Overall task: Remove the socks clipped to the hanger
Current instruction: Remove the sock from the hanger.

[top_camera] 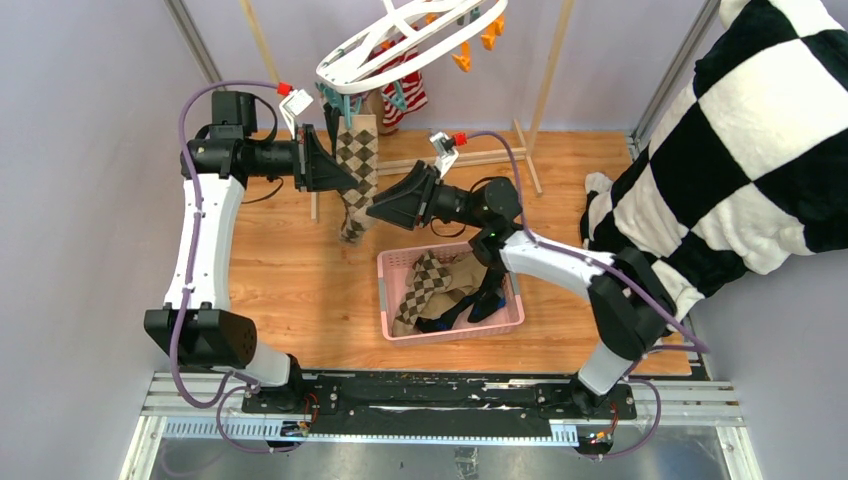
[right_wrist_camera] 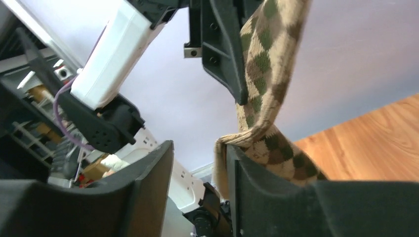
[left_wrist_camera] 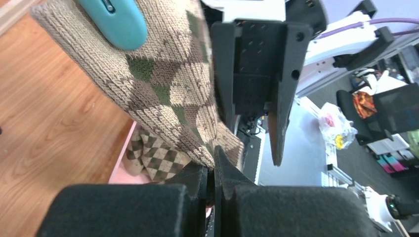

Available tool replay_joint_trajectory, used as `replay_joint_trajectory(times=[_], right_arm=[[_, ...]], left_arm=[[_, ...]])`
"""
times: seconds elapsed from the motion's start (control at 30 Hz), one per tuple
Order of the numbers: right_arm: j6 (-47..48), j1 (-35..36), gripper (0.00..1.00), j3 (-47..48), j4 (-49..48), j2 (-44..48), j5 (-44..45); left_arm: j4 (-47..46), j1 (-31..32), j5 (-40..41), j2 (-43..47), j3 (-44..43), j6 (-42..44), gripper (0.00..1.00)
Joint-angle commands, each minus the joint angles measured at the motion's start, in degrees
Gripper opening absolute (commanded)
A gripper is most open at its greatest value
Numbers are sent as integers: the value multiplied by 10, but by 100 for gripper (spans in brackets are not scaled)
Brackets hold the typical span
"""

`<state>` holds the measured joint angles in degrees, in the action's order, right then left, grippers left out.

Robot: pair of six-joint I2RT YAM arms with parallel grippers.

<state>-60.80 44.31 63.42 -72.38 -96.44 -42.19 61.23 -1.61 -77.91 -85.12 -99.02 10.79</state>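
The white oval hanger hangs tilted at the top, with orange and teal clips. A brown argyle sock hangs from a teal clip. A red-and-white striped sock hangs behind it. My left gripper is shut, and in the left wrist view it pinches the sock's edge. My right gripper is open at the sock's lower end. In the right wrist view the argyle sock drapes over one of its fingers, not between them.
A pink slotted basket below holds another argyle sock, a tan sock and a black-and-blue sock. A wooden rack frame stands behind. A big black-and-white checkered cloth fills the right side.
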Motion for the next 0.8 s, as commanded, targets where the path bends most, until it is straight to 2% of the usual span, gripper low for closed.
replay_joint_trajectory(times=[0.0,0.1,0.3,0.43,0.53,0.77], right_arm=[[212,-8,57,33,285,106,62],[295,-7,66,63,381,138,148],[309,16,79,139,454,125,309],[356,53,80,188,506,108,407],[348,57,78,222,519,90,443],[352,56,77,305,529,31,470]], left_arm=[[-1,4,47,26,-16,-5,0],[0,9,50,31,-12,-4,0],[0,81,96,29,-5,1,0],[0,106,114,25,-16,-2,0],[-1,107,120,27,-26,-3,0],[-1,116,127,33,-31,-5,0]])
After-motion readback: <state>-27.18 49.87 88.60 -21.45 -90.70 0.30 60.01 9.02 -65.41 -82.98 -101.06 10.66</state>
